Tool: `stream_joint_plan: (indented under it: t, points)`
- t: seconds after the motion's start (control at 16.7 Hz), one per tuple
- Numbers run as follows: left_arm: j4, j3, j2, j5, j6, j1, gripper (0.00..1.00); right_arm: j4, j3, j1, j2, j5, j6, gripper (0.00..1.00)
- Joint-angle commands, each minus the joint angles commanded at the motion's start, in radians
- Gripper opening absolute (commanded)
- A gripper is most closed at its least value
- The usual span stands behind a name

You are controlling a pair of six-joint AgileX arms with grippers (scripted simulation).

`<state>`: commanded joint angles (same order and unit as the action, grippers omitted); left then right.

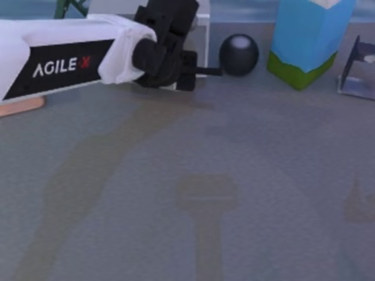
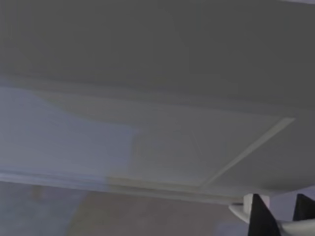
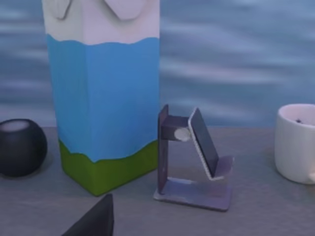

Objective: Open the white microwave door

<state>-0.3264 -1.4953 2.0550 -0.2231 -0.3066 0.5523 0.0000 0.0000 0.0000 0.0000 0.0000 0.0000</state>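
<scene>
The white microwave (image 1: 203,23) stands at the table's far edge, left of the middle, mostly hidden under my left arm. My left gripper (image 1: 196,71) is at its front right corner. In the left wrist view the microwave door (image 2: 162,142) fills the picture from very close. The two dark fingertips (image 2: 258,216) of the left gripper (image 2: 280,219) stand close together, with the white handle edge (image 2: 290,228) between them. How far the door stands from the body I cannot tell. My right arm is outside the top view; a dark part of the right gripper (image 3: 93,221) shows low in its wrist view.
A black ball (image 1: 238,54) sits just right of the microwave. Beyond it stand a tall blue-and-green carton (image 1: 307,41) and a phone stand (image 1: 356,73) with a phone. A white mug (image 3: 298,142) is past the stand. A pinkish object (image 1: 20,106) lies at the left edge.
</scene>
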Motion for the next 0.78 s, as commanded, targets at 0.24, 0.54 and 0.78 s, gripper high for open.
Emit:
stream_joint_plan:
  t: [0.24, 0.54, 0.78]
  points:
    - [0.0, 0.0, 0.0, 0.0, 0.0, 0.0, 0.0, 0.0, 0.0, 0.0, 0.0, 0.0, 0.0, 1.0]
    - [0.0, 0.0, 0.0, 0.0, 0.0, 0.0, 0.0, 0.0, 0.0, 0.0, 0.0, 0.0, 0.0, 1.0]
    - [0.0, -0.004, 0.002, 0.007, -0.005, 0.008, 0.0, 0.0, 0.0, 0.0, 0.0, 0.0, 0.0, 1.0]
